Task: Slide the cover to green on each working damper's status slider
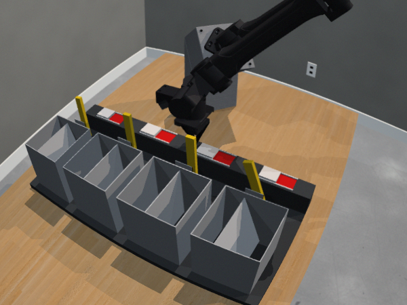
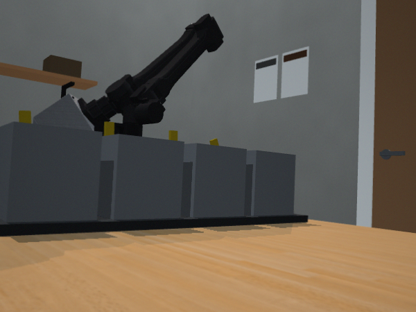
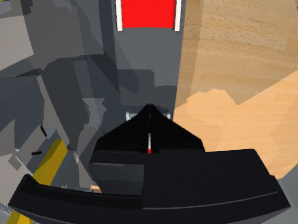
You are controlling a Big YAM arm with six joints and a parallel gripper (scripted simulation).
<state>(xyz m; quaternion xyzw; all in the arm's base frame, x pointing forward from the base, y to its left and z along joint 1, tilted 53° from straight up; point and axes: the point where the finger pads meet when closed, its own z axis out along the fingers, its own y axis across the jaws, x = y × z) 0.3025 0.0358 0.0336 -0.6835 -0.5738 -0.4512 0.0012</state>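
Place: we take it for a workshop room.
Signs: grey walls, wall shelf (image 2: 48,77), brown door (image 2: 395,114), wooden bench top (image 2: 243,270).

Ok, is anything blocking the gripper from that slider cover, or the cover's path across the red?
Nothing visible. The shut gripper sits at the cover's end, the red window beyond is bare, the yellow lever stands aside.

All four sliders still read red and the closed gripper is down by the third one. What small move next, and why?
Probably nudge the shut black gripper sideways against the third slider's pale grey cover, toward its red panel. The fingertips sit just off the cover's outer end, holding nothing. This assumes that damper already tested as working, which the views cannot confirm.
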